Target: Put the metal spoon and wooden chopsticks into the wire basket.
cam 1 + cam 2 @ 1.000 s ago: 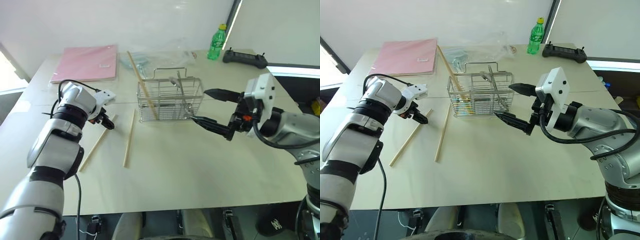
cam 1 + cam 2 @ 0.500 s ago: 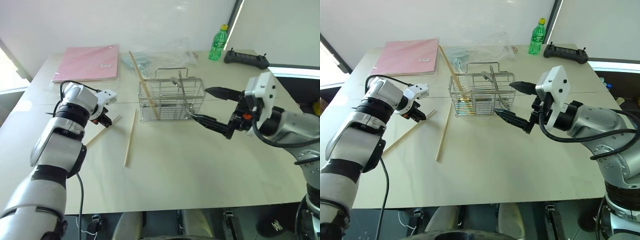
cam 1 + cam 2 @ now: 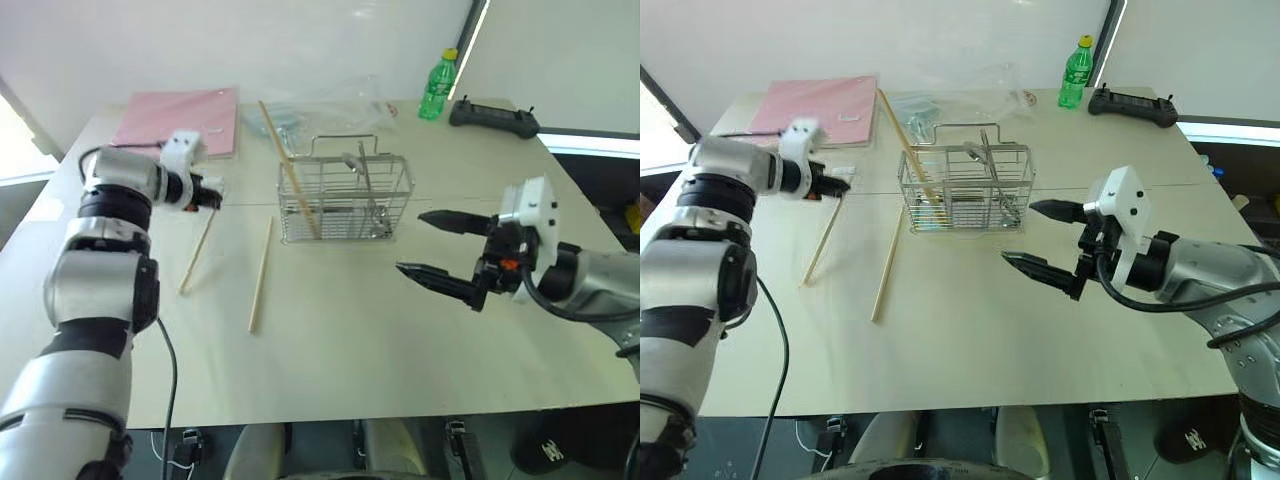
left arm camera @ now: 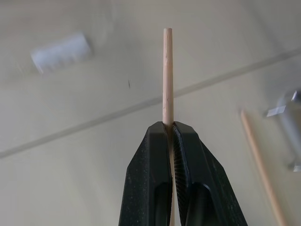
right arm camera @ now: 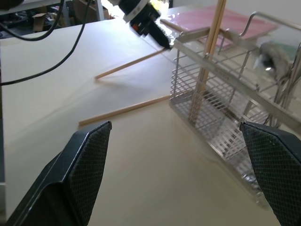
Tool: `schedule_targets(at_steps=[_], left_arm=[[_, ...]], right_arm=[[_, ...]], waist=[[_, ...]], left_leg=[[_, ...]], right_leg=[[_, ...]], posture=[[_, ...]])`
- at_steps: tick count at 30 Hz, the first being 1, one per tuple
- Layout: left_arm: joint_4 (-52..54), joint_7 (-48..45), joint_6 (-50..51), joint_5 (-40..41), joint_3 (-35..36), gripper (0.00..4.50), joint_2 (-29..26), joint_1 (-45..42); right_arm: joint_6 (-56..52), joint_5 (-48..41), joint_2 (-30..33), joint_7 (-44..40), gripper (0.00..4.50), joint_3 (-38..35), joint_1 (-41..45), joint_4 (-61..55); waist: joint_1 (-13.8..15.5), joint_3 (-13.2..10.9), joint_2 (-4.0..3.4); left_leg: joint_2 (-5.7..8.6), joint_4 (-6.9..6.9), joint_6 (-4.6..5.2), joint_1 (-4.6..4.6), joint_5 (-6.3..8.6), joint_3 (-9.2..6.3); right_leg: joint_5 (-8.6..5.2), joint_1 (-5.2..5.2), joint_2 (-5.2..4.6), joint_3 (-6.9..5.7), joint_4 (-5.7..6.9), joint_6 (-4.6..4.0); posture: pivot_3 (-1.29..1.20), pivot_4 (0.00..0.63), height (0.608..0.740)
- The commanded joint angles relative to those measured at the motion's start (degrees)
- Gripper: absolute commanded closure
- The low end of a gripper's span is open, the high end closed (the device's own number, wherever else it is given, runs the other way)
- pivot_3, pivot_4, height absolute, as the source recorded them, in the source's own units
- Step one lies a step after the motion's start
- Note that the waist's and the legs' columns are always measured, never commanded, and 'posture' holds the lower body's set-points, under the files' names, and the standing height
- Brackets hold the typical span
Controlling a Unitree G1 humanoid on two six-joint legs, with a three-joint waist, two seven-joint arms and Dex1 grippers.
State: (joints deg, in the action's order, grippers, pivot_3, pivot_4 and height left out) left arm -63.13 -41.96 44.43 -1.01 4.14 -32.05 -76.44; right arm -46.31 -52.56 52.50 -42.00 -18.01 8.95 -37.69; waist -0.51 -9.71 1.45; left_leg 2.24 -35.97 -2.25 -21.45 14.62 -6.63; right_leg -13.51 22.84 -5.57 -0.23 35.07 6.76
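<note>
Left wrist view: left hand (image 4: pixel 171 129) clamped on one chopstick (image 4: pixel 167 75) near its upper end, stick poking out past the fingertips. From the head camera, lower end hanging down to the counter (image 3: pixel 340 340) (touching or just clear, cannot tell). Second chopstick (image 3: pixel 260 275) lying flat, just left of the wire basket (image 3: pixel 345 205). Third stick (image 3: pixel 288 172) already leaning in the basket's left end; spoon (image 3: pixel 362 185) standing inside too, by the look of it. Right hand (image 3: pixel 432 244) wide apart, holding nothing, near the basket's right side.

For the step in hand: lift until the low tip clears the rim, carry over the basket, tip the stick upright, then release low so as not to bounce out through the wires.

No readable writing; green bottle (image 3: pixel 434 85) label too small to make out.
</note>
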Motion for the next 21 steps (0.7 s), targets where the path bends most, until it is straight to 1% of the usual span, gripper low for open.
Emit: schedule_targets(at_steps=[1,6,12,17,21], left_arm=[[1.4,4.2,-6.6,4.6,5.9,4.47,-0.7,-4.0],[5.2,3.1,-13.7,10.7,11.0,4.47,0.2,-7.2],[13.3,-0.5,-14.5,18.9,14.7,4.47,2.9,-9.9],[20.1,-1.4,-17.2,23.0,15.1,4.47,5.9,-9.9],[26.5,-1.7,-18.8,24.3,13.3,4.47,9.3,-6.7]], right_arm=[[-0.1,-2.0,1.3,-1.0,0.0,-3.5,-2.0,-2.5],[-0.6,-3.2,2.0,-1.3,0.0,-4.9,-5.1,-3.5],[-1.1,-4.1,2.7,-1.4,0.0,-6.5,-7.9,-4.5],[-1.2,-4.5,2.7,-0.5,0.0,-7.5,-9.0,-4.7],[-1.2,-4.9,2.3,1.3,0.0,-7.7,-9.1,-4.9]], waist=[[0.0,0.0,0.0],[0.0,0.0,0.01],[0.0,0.0,0.01],[0.0,0.0,0.01],[0.0,0.0,0.0]], left_leg=[[0.0,0.0,0.0,0.0,0.0,0.0],[0.0,0.0,-0.01,0.02,0.0,0.02],[-0.01,-0.01,-0.02,0.01,0.0,0.03],[-0.01,-0.01,-0.02,0.03,0.0,0.03],[-0.01,-0.03,-0.02,0.07,0.0,0.04]], right_leg=[[0.0,0.0,0.0,0.0,0.0,0.0],[0.0,-0.01,0.0,0.0,0.0,0.0],[0.0,-0.03,0.0,0.0,-0.02,0.0],[0.03,-0.04,0.0,0.0,-0.03,-0.04],[0.02,-0.09,0.0,0.01,-0.03,-0.03]], posture=[[0.0,0.15,0.728],[0.0,0.15,0.728],[0.0,0.15,0.728],[0.0,0.15,0.728],[0.0,0.15,0.728]])
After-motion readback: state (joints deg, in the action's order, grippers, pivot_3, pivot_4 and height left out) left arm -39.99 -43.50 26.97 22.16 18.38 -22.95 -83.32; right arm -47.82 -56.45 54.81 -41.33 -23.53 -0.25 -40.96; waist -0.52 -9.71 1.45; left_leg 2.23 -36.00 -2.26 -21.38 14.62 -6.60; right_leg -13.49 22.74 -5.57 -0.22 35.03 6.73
